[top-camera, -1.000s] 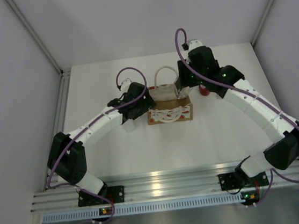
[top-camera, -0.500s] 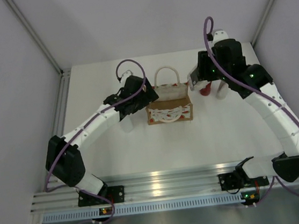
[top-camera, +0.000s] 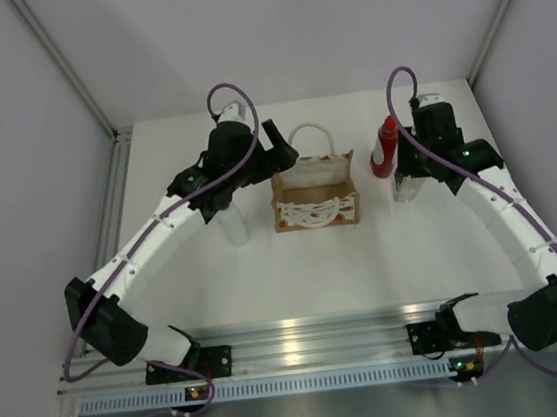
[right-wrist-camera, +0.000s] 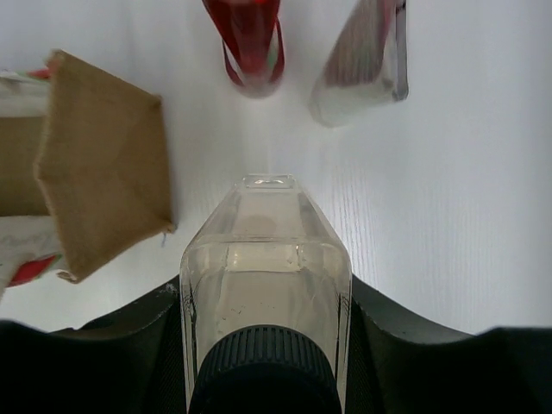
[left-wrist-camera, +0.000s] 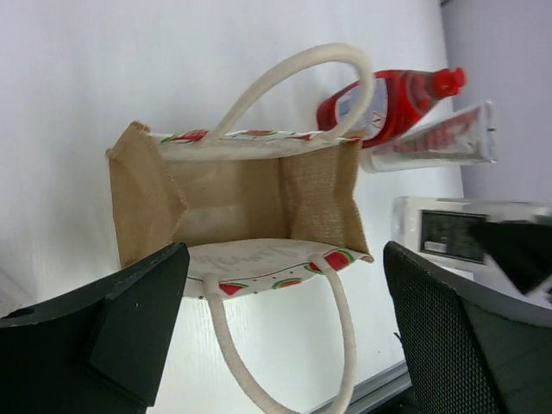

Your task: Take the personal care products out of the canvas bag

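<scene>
The canvas bag [top-camera: 315,202] stands open at mid-table; in the left wrist view its inside [left-wrist-camera: 233,203] looks empty. My left gripper [top-camera: 272,151] hovers open over the bag's left rear, holding nothing [left-wrist-camera: 285,341]. The white bottle [top-camera: 233,225] stands left of the bag. The red bottle [top-camera: 383,148] stands right of the bag [right-wrist-camera: 248,34], and a squeeze tube stands beside it [left-wrist-camera: 431,142]. My right gripper [top-camera: 408,176] is shut on the pale cream bottle [right-wrist-camera: 263,276], low over the table right of the bag.
The table's side rails run along the left and right edges [top-camera: 115,187]. An aluminium rail [top-camera: 305,351] crosses the near edge by the arm bases. The bag's rear rope handle arches upward; the front one hangs down.
My right arm carried the pale bottle from over the bag to the right and brought it down by the red bottle. My left arm moved from the bag's left side up to the bag's left rear.
</scene>
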You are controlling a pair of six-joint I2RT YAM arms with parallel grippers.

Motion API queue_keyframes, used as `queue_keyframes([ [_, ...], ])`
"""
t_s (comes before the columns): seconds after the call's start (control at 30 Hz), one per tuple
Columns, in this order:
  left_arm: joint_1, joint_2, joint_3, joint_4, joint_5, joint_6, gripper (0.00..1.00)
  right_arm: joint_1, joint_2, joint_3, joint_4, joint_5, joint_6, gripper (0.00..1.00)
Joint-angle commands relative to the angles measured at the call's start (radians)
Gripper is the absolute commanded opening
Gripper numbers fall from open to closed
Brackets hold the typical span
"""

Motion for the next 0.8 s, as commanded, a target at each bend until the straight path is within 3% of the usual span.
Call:
queue_keyframes([
  [0.0,0.001,-0.073,0.073,0.017,0.077,0.133,0.98,-0.032,-0.056,-0.042,0.166,-0.004,0.022,0.0],
  [0.13,0.0,-0.106,0.14,-0.062,0.058,0.214,0.98,-0.037,-0.018,-0.117,0.206,-0.01,0.03,0.0],
  [0.5,0.011,-0.239,0.137,-0.323,-0.386,0.242,0.98,-0.04,0.043,-0.245,0.362,-0.054,0.03,0.0],
  [0.7,0.018,-0.36,0.078,-0.401,-0.555,0.266,0.98,-0.04,0.085,-0.272,0.397,-0.05,0.018,0.06],
  [0.77,0.018,-0.421,0.044,-0.414,-0.609,0.282,0.98,-0.042,0.094,-0.276,0.399,-0.045,0.018,0.17],
])
